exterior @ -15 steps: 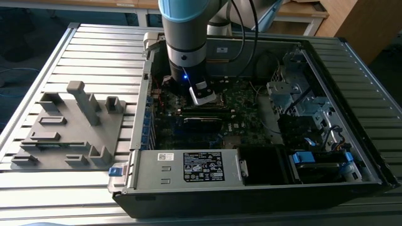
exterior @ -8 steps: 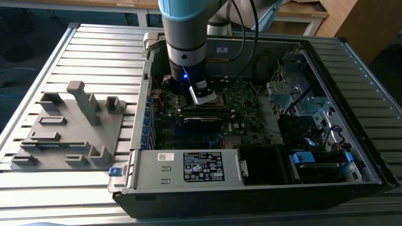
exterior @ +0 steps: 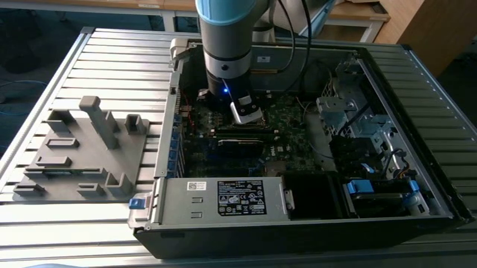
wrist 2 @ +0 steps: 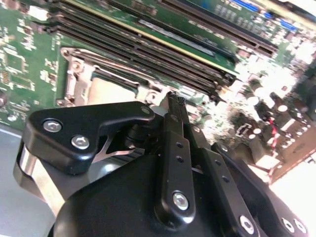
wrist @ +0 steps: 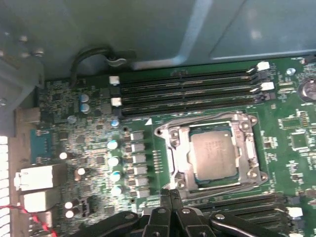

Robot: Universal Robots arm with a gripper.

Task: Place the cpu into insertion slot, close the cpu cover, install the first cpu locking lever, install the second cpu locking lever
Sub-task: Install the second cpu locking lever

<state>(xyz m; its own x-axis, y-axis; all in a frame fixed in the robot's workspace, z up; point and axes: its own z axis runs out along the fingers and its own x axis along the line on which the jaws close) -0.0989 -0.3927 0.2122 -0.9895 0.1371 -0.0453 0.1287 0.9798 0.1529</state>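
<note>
The black two-fingered hand [wrist: 170, 193], fingers pressed together and holding nothing, hovers just beside the silver-rimmed square insertion slot [wrist: 174, 148], where the dull silver-grey square cpu [wrist: 213, 154] sits under the closed shiny metal cpu cover [wrist: 247, 148].

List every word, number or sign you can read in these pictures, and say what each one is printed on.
Only "DELL" can be read, on the motherboard.
Black label on the power supply: print too small.
White sticker beside that label: too small.
Top of the cpu: faint marks, blurred.
Other lettering on the motherboard: too small.
</note>
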